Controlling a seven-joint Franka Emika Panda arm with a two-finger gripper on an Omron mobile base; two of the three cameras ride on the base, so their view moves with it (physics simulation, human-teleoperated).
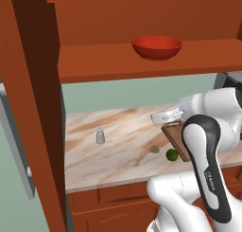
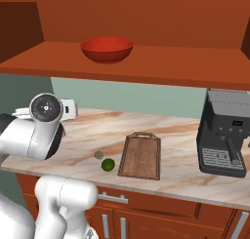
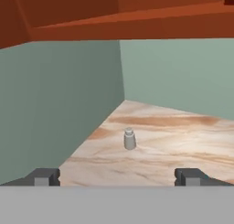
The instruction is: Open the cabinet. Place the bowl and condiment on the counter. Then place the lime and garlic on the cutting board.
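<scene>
The shaker (image 1: 100, 136) stood upright on the counter (image 1: 123, 146), the red bowl (image 1: 156, 47) up on the open cabinet's (image 1: 142, 60) shelf. The gripper (image 3: 117, 177) hung empty, jaws wide. The bowl looked next, calling for a move toward the shelf; lime (image 1: 172, 154) and garlic (image 1: 154, 149) waited beside the cutting board (image 2: 140, 155).

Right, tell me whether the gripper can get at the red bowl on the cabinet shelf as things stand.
Probably yes. The cabinet door stands open and the bowl sits alone near the shelf's front edge. The gripper, jaws open, is well above the counter facing the condiment, so it must move over first.
</scene>
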